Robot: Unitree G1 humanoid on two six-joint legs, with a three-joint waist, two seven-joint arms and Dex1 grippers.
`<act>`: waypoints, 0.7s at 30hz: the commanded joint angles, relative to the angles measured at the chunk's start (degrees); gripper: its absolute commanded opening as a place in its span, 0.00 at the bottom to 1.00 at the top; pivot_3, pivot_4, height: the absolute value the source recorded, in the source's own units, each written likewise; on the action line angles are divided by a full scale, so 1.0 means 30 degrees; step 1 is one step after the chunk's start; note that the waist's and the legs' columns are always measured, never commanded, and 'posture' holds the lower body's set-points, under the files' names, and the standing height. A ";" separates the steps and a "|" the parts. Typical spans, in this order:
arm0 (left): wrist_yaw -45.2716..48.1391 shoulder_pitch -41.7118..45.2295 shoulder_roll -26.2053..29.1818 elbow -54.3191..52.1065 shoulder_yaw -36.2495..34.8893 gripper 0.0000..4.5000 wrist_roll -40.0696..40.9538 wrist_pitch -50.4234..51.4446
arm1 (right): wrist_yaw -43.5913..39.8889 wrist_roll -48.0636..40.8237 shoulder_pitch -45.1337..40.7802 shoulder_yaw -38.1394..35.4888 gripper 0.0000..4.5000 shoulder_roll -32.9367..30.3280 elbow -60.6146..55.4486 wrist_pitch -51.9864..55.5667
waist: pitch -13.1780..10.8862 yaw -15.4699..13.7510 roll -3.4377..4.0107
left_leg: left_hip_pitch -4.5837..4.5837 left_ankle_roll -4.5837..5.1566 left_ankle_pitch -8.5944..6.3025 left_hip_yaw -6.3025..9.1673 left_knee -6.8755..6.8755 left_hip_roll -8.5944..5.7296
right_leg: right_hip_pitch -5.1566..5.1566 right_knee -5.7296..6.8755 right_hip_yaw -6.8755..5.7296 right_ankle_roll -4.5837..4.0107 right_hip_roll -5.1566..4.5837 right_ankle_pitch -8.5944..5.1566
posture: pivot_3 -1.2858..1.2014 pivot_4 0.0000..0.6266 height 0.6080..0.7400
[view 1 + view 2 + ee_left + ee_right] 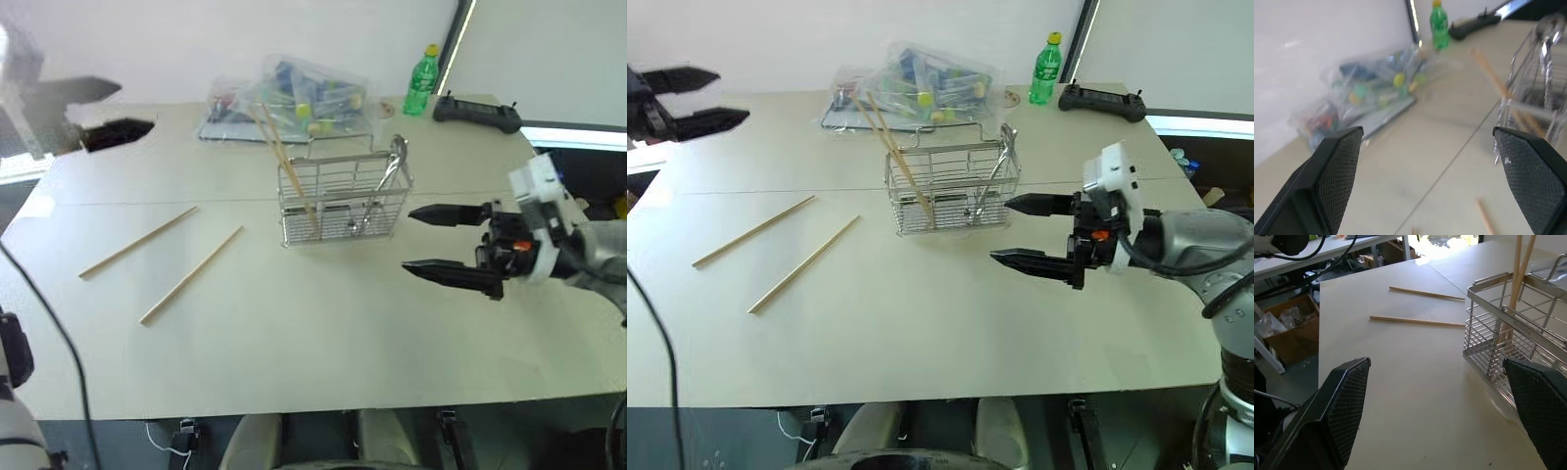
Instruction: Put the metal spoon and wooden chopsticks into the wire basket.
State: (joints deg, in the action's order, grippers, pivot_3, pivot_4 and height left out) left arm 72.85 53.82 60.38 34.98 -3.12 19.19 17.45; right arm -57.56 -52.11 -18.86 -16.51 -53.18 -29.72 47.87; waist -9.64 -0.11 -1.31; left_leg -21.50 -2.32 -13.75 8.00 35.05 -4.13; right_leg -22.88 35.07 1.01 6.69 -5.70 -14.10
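Note:
The wire basket [343,201] stands near the middle of the table. Two wooden chopsticks [278,155] lean upright in its left end, and the metal spoon [390,174] stands in its right end. Another two chopsticks [137,242] [191,274] lie flat on the table to the basket's left. My right gripper [999,230] hovers open and empty just right of the basket, pointing left at it. My left gripper [733,95] is open and empty, raised over the far left of the table. In the right wrist view the basket [1508,342] is close and the loose chopsticks [1415,321] lie to its left.
A clear plastic bag of colourful items [294,98] lies behind the basket. A green bottle [421,80] and a black controller [477,111] sit at the back right. The table's front edge [323,403] runs close to me.

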 commanded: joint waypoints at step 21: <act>-0.4657 0.5547 -0.4722 1.3983 0.5172 1.00 -1.1155 -0.7805 | 0.5479 -0.3448 0.3839 -0.2664 0.99 0.0570 -0.4396 0.0332 | 0.0003 0.0202 -0.0163 | -0.0199 0.0051 -0.0026 0.0013 0.0059 -0.0007 | -0.0157 0.0011 0.0001 0.0140 0.0021 0.0081 | 0.52 0.24 0.95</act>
State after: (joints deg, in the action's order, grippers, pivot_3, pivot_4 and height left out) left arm 59.17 70.13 45.98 76.93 13.70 -13.99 -5.38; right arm -42.22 -60.50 -7.27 -21.86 -50.71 -40.94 49.16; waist -9.63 0.49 -1.80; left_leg -22.10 -2.16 -13.83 8.04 35.25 -4.15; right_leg -23.34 35.10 1.01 7.11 -5.64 -13.86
